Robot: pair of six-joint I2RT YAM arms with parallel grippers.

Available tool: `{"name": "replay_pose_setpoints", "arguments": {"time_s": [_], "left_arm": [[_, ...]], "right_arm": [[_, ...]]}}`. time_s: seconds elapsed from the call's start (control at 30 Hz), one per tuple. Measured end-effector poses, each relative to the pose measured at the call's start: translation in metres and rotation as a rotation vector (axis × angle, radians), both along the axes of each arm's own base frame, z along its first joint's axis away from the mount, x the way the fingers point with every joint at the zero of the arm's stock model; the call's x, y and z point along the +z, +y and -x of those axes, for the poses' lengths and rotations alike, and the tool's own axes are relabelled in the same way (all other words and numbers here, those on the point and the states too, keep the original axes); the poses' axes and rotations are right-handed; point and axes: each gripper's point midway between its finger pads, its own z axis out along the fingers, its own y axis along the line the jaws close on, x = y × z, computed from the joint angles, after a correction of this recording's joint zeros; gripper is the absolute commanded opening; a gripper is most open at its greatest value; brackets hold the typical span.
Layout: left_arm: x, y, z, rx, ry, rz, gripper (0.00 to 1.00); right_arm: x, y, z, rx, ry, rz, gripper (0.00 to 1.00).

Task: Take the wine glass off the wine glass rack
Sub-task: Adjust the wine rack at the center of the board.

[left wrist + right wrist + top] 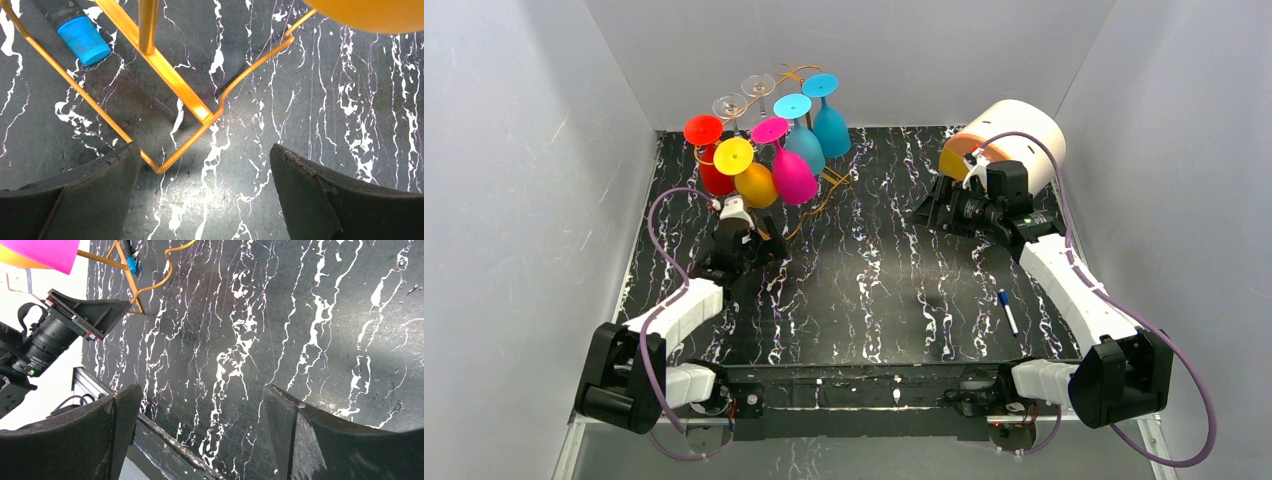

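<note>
The golden-orange wine glass rack [809, 195] stands at the table's back left. Coloured wine glasses hang on it upside down: red [711, 165], yellow-orange [752, 180], magenta [792, 172] and two blue ones [806, 140], plus two clear ones behind. My left gripper [764, 245] is open and empty, low at the rack's near base. In the left wrist view, the gripper [205, 195] is just short of the base's wire corner [160, 167], and the orange bowl [370, 15] shows above. My right gripper [931, 208] is open and empty at mid-right, also in its wrist view [200, 430].
A big white roll [1014, 140] with an orange end lies at the back right, behind my right wrist. A blue-capped pen [1007, 310] lies at the front right. Another blue-capped marker [82, 32] lies inside the rack's base. Grey walls enclose the black marbled table [874, 290].
</note>
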Motion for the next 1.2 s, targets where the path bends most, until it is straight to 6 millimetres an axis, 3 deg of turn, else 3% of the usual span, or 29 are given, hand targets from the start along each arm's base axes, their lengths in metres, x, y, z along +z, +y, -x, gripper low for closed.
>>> {"name": "replay_pose_setpoints", "arguments": {"time_s": [0.23,0.47,0.7,1.07,1.2], "left_arm": [[0.005,0.004,0.018,-0.017,0.032,-0.017,0.98],[0.02,0.007,0.036,-0.022,0.008,0.004,0.98],[0.016,0.008,0.06,-0.023,0.061,0.03,0.98],[0.031,0.01,0.086,-0.001,0.067,0.095,0.98],[0.034,0.014,0.095,0.041,0.085,0.117,0.98]], "right_arm": [[0.006,0.007,0.0,-0.019,0.023,-0.049,0.99],[0.023,0.035,0.005,0.017,0.021,-0.135,0.99],[0.035,0.078,0.011,0.058,0.034,-0.178,0.99],[0.087,0.163,0.008,0.089,-0.032,-0.378,0.99],[0.087,0.192,0.007,0.11,-0.024,-0.421,0.99]]}}
